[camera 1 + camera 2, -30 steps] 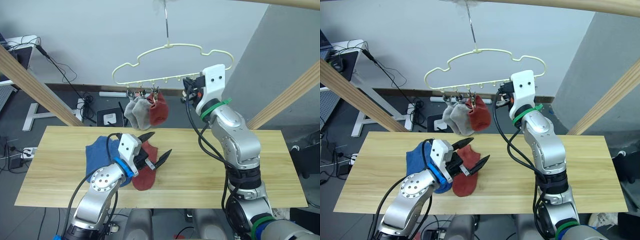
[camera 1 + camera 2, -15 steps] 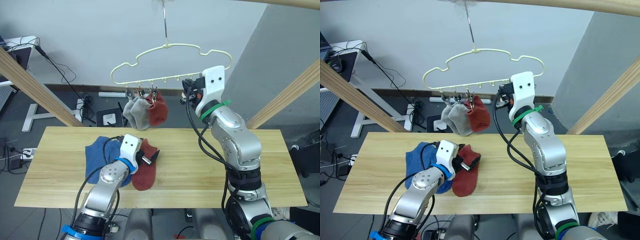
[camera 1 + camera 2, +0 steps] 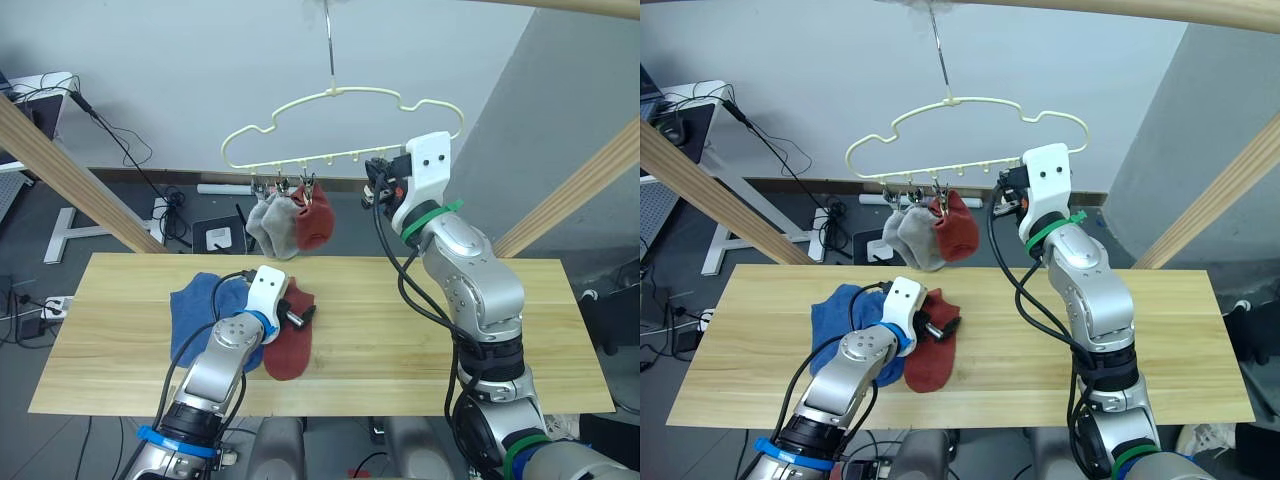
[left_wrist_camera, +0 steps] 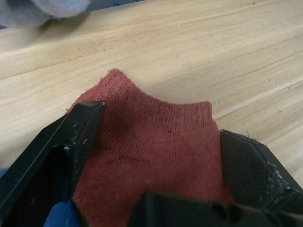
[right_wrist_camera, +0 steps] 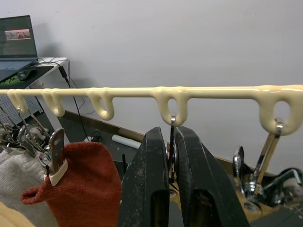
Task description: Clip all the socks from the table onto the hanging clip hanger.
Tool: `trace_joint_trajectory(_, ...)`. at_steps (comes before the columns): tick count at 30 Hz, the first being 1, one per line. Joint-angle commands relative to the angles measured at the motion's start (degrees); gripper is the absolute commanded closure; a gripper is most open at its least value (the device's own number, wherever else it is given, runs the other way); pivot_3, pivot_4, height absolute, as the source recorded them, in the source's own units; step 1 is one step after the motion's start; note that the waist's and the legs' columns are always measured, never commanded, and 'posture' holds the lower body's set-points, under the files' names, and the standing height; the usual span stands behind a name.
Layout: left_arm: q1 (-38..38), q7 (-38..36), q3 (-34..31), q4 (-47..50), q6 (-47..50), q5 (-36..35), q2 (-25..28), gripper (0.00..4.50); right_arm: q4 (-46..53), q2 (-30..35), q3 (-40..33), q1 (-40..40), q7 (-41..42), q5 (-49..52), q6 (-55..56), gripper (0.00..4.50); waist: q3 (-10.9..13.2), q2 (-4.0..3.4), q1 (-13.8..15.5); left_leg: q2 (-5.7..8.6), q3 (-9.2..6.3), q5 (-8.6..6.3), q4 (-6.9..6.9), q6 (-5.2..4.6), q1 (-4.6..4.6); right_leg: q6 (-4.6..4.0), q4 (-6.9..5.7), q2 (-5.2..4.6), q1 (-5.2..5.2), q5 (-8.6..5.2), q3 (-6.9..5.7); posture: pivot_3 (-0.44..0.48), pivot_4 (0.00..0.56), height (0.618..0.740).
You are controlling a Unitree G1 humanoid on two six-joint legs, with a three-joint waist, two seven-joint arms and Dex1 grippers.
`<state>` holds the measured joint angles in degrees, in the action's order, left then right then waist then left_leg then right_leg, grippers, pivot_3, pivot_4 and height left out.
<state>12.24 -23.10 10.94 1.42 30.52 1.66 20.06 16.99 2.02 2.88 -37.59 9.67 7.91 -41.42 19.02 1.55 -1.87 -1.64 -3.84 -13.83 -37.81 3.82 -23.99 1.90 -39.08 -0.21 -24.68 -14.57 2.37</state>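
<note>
A rust-red sock (image 3: pixel 288 347) lies on the table (image 3: pixel 420 335), beside a heap of blue socks (image 3: pixel 195 312). My left gripper (image 3: pixel 298 314) is pressed down over the red sock's cuff (image 4: pixel 156 123), open, with one finger on each side. The pale yellow clip hanger (image 3: pixel 340 95) hangs above the table's far edge. Two grey socks (image 3: pixel 270 222) and a rust-red sock (image 3: pixel 315 218) are clipped at its left end. My right gripper (image 5: pixel 170 179) is raised to the hanger's lower bar and shut on a metal clip (image 5: pixel 171 142).
Slanted wooden poles of the frame rise at the left (image 3: pixel 70 170) and right (image 3: pixel 585 185). Another bare clip (image 5: pixel 265 156) hangs beside the held one. Cables and a desk base (image 3: pixel 75 225) lie on the floor behind the table.
My left gripper, wide open above the red sock a second ago, has dropped onto its cuff. The right gripper has stayed on its clip.
</note>
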Motion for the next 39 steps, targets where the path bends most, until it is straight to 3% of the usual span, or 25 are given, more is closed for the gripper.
trace_joint_trajectory(1,-0.3,-0.5,1.0,-1.1,0.0,1.2,0.6,0.4,3.3,-0.1,0.0,-0.1,-0.3,0.7,0.3,4.5,0.0,0.0,0.0,0.0,0.0,0.0,0.0,0.0,0.0,0.0,0.0,0.0,0.0,0.0,0.0,-0.001,0.283,0.74)
trace_joint_trajectory(12,-1.7,-2.2,0.6,-0.4,-0.9,0.5,0.3,3.72,3.2,-0.1,0.0,-0.2,-0.5,0.6,0.5,4.5,0.0,0.0,0.0,-0.01,0.0,0.0,0.0,0.0,0.01,-0.01,-0.01,0.0,0.0,0.01,0.0,-0.001,0.283,0.74)
trace_joint_trajectory(15,-2.0,-4.8,0.5,3.4,-3.0,-4.6,-3.9,4.44,3.2,-0.1,0.0,-0.3,-0.6,0.6,0.6,4.5,0.0,0.0,0.0,0.0,0.01,0.0,0.0,0.0,0.0,-0.01,0.0,-0.01,0.0,0.01,0.01,-0.001,0.283,0.74)
trace_joint_trajectory(23,-1.0,-3.3,0.6,8.7,-14.4,-7.2,-11.5,4.44,3.6,0.1,-0.1,-0.4,-0.6,0.7,0.3,4.5,0.0,0.01,0.0,0.05,-0.02,0.0,-0.02,0.0,-0.08,-0.01,0.01,-0.11,-0.01,0.02,-0.03,-0.012,0.281,0.74)
trace_joint_trajectory(26,1.5,-2.1,1.8,9.1,-21.8,-5.0,-13.0,4.44,3.9,0.0,-0.2,-0.5,-0.5,0.9,-0.1,4.5,0.0,0.01,-0.1,0.04,0.0,0.0,-0.02,0.0,-0.07,-0.01,0.01,-0.07,-0.02,0.02,-0.01,-0.012,0.281,0.74)
trace_joint_trajectory(39,8.6,1.5,1.8,0.1,-33.6,-1.8,-16.0,4.44,4.5,-0.6,-0.3,-0.4,-0.6,1.6,-1.0,4.5,0.0,0.02,-0.1,0.05,0.0,0.0,-0.03,-0.01,-0.09,-0.01,0.02,-0.04,-0.02,0.02,-0.02,-0.026,0.284,0.74)
